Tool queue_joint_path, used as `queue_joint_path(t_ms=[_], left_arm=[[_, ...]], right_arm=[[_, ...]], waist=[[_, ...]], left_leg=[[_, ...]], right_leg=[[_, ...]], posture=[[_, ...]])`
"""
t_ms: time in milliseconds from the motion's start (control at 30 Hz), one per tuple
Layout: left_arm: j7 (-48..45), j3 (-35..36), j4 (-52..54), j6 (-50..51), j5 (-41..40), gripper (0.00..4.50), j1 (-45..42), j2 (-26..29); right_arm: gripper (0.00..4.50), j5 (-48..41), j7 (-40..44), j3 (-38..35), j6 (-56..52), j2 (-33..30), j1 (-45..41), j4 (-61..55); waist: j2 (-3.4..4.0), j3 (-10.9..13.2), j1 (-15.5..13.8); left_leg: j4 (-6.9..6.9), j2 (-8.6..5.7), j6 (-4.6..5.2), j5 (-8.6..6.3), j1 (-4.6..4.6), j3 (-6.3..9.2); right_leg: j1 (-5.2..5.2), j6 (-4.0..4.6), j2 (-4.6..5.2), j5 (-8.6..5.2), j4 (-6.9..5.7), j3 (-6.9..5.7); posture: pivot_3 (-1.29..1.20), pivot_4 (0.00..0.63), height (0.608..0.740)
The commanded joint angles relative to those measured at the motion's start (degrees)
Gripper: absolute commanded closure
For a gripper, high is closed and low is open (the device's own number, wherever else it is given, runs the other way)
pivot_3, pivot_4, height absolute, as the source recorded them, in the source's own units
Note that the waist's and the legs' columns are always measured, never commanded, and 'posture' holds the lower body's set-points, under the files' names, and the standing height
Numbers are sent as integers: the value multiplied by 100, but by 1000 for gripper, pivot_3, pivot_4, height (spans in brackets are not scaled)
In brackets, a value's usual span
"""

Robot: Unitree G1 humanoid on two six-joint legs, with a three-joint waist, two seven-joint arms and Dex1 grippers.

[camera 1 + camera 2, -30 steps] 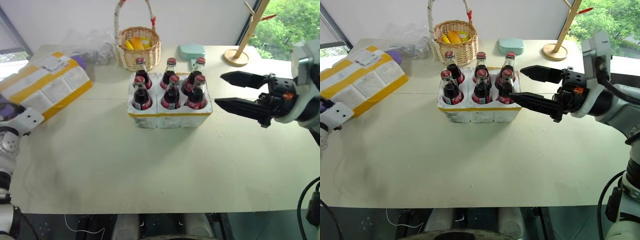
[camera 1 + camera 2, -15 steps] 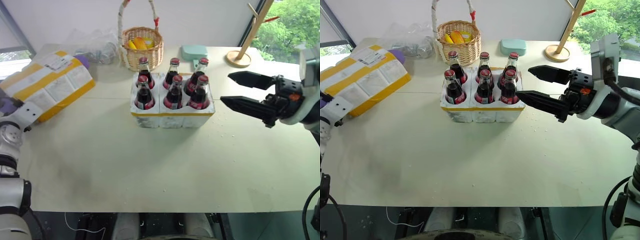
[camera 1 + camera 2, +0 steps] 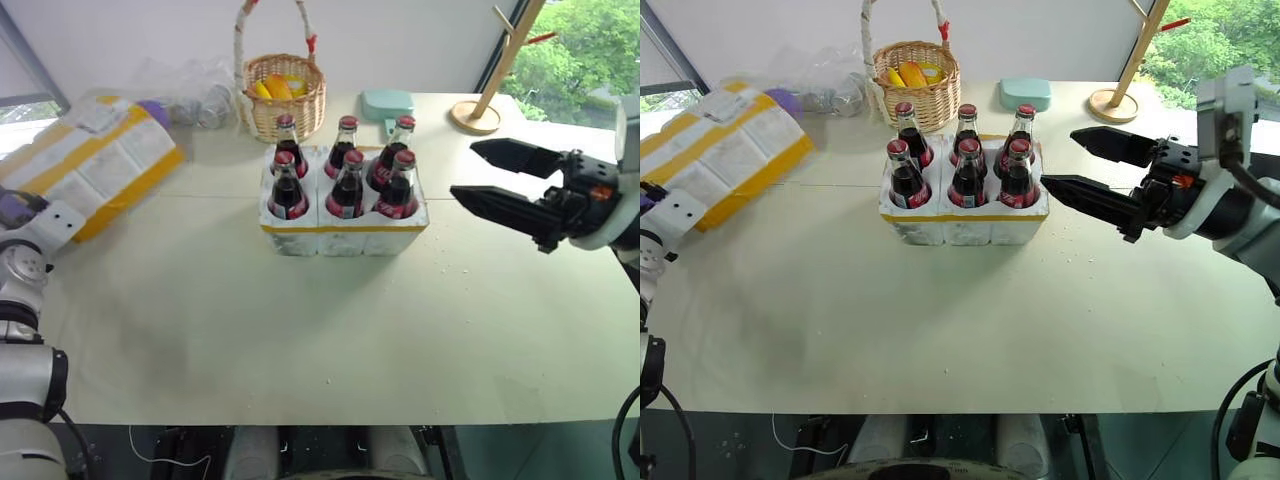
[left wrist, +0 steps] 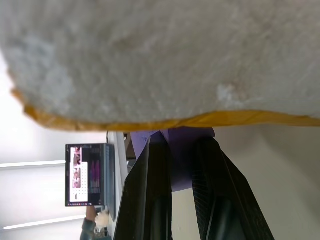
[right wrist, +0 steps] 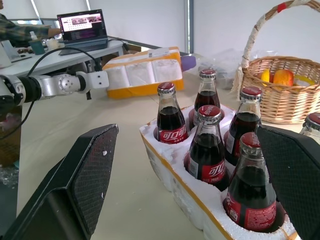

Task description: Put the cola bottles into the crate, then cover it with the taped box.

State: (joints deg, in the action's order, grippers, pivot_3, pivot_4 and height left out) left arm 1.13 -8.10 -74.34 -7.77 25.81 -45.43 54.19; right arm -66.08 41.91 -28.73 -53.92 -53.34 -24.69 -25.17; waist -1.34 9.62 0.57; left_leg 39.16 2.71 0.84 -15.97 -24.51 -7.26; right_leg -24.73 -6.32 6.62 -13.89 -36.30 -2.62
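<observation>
Now my left gripper (image 4: 182, 165) pinches the taped box (image 3: 85, 165) edge, right gripper (image 3: 492, 176) spread beside the crate (image 3: 343, 225); next, lift it over the cola bottles (image 3: 346, 172).

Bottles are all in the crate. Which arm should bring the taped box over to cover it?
Left. Its gripper is already shut on the taped box at the table's left end. The right gripper hangs open beside the crate, far from the box.

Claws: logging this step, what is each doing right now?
Left claw: shut on the taped box.
Right claw: open, empty, beside the crate.
</observation>
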Motion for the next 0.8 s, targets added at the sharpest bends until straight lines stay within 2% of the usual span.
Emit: queue_joint_path(t_ms=[33, 200, 300, 500, 667, 800], left_arm=[[-66, 39, -1, 27, -63, 4409, -164, 58], [-86, -5, 105, -134, -30, 4409, -341, 152], [-134, -10, 266, -321, -9, 4409, -509, 292], [-446, 153, 1088, -894, -135, 4409, -858, 716], [-941, 493, 2187, -1049, -576, 4409, -1037, 741], [-1727, 625, 3612, -735, -1032, 4409, -1049, 431]], right_arm=[[0, -49, -10, -216, 169, -134, 8, -93], [0, -88, 105, -263, 83, -279, 212, 18], [0, 272, 311, -232, 322, -420, 431, -35], [0, 515, 512, -104, 488, -459, 454, 176], [0, 693, 587, 60, 623, -392, 415, 301], [0, 896, 690, 214, 737, -362, 436, 410]], waist=[[0, 0, 0], [-2, -1, -18], [-7, 2, -19], [-38, 14, -6], [-39, 14, -7], [-39, 14, -44]], left_leg=[[0, 0, 0, 0, 0, 0], [0, -1, 0, 0, 0, 0], [2, -1, 0, 0, 0, 0], [2, 1, 0, 0, -1, 1], [2, 1, 1, -1, 0, -2], [4, 0, 1, 0, -1, -2]], right_leg=[[0, 0, 0, 0, 0, 0], [1, 0, 0, 0, 0, 0], [2, 0, 0, 0, 1, 0], [2, 0, -3, 0, 1, 0], [3, 0, -2, 0, 4, 0], [6, -1, -3, 0, 4, 0]], posture=[[0, 150, 740], [0, 150, 740], [0, 150, 740], [0, 150, 740], [0, 150, 740], [0, 150, 740]])
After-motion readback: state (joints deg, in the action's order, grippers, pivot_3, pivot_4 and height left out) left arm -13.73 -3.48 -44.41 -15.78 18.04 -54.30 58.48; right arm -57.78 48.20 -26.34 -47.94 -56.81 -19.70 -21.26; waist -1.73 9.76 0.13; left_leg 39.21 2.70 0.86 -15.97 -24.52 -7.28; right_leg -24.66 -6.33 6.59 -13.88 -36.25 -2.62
